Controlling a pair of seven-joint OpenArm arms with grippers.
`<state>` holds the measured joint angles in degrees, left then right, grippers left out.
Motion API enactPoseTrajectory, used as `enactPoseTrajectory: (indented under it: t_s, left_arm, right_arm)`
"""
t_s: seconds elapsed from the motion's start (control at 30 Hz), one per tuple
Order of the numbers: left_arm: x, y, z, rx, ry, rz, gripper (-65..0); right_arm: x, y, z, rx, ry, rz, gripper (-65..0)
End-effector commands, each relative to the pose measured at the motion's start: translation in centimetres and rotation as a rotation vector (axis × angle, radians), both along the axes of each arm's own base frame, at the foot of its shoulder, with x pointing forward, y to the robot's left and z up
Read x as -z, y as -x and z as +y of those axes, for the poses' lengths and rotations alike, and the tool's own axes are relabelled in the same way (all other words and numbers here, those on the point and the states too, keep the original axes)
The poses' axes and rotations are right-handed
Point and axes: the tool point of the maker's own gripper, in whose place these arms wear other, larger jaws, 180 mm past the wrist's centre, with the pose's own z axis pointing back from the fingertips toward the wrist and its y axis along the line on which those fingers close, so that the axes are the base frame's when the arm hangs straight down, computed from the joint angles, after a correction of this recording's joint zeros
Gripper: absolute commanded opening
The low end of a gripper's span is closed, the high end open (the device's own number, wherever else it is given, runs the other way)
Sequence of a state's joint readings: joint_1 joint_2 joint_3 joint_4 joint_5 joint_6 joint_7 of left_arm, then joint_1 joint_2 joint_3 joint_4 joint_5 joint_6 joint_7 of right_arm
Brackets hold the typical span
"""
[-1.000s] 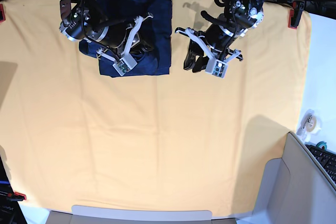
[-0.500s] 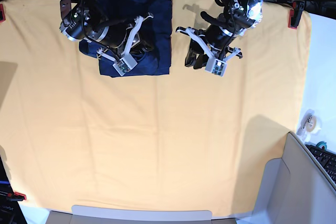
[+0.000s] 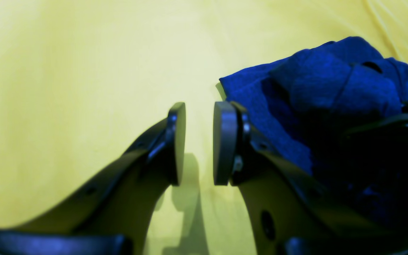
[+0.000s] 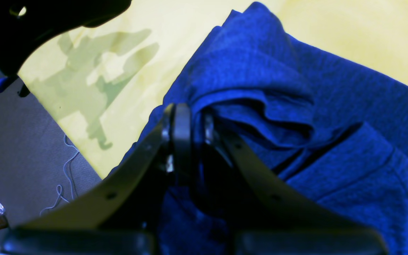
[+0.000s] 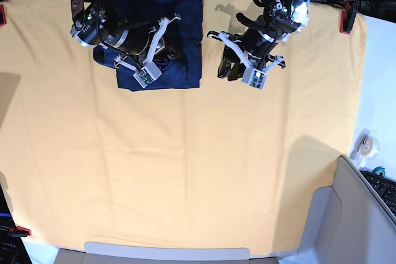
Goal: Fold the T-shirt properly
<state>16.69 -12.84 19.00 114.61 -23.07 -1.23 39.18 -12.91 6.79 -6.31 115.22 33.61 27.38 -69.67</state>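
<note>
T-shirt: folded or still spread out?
Folded. The T-shirt lies as a compact layered block on the table cloth; the right gripper pinches a bunched fold.

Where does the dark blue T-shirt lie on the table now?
In the base view the T-shirt lies folded at the far edge of the yellow-orange table cloth, left of centre, under the right gripper and beside the left gripper.
</note>
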Motion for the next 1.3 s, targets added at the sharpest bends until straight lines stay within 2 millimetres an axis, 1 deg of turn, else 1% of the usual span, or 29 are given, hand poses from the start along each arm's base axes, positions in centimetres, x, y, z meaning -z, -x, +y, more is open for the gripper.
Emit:
enactPoseTrajectory:
  t_s: [0.0,0.07,0.13,0.23,0.3,0.37,0.43,0.53,0.83,0.97,1.13,1.27]
  left_arm:
    - [-1.0,-0.4,-0.1,-0.002,0.012,-0.035,-51.2]
    - [-0.8,-0.2,-0.1,-0.002,0.013,-0.029,-51.2]
    - [-0.1,0.9,-0.1,-0.003,0.014,0.0,-51.2]
    - [1.3,3.1,-0.1,-0.003,0.014,0.062,-51.2]
    - [1.8,4.6,-0.2,0.0,0.018,0.095,-51.2]
    - [1.9,5.9,-0.3,0.002,0.023,0.116,-51.2]
    - [2.4,7.0,-0.4,0.002,0.025,0.146,-51.2]
    - [3.1,8.2,-0.4,0.003,0.025,0.18,-51.3]
    - [3.3,8.4,-0.4,0.002,0.025,0.189,-51.3]
    - [3.3,8.4,-0.4,0.002,0.025,0.189,-51.3]
    - [3.6,8.5,-0.4,0.001,0.022,0.196,-51.3]
    - [4.1,8.6,-0.3,-0.001,0.018,0.209,-51.3]
  right_arm:
    - [-0.9,-0.4,0.2,0.005,-0.03,-0.03,-33.8]
    - [-0.9,-0.4,0.2,0.005,-0.03,-0.03,-33.8]
    - [-0.9,-0.4,0.2,0.005,-0.03,-0.03,-33.8]
    - [-0.7,-0.2,0.2,0.006,-0.03,-0.023,-33.8]
    - [-0.7,-0.2,0.2,0.005,-0.028,-0.023,-33.8]
    - [-0.7,-0.2,0.2,0.005,-0.027,-0.023,-33.8]
    - [-0.7,-0.2,0.2,0.005,-0.027,-0.023,-33.8]
    - [-0.7,-0.1,0.2,0.005,-0.027,-0.021,-33.8]
    - [-0.5,0.1,0.2,0.005,-0.027,-0.015,-33.6]
    - [-0.9,-0.1,0.1,0.007,-0.029,-0.027,-33.6]
    - [-1.3,-0.9,-1.5,0.06,-0.02,-0.048,-33.6]
    - [-1.6,-1.6,-3.2,0.096,-0.004,-0.061,-33.6]
